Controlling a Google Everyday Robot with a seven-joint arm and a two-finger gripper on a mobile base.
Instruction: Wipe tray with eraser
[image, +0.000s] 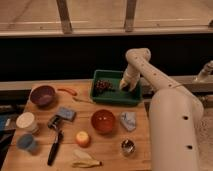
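My arm (154, 76) leaves my white torso (175, 125) at the right of the view and climbs up and to the left as far as a sharply bent elbow (137, 55), its highest point. From there the forearm drops steeply through the wrist (131, 74). My claw (125, 86) hangs at the end, pointing down, low and out beyond my torso's upper left.
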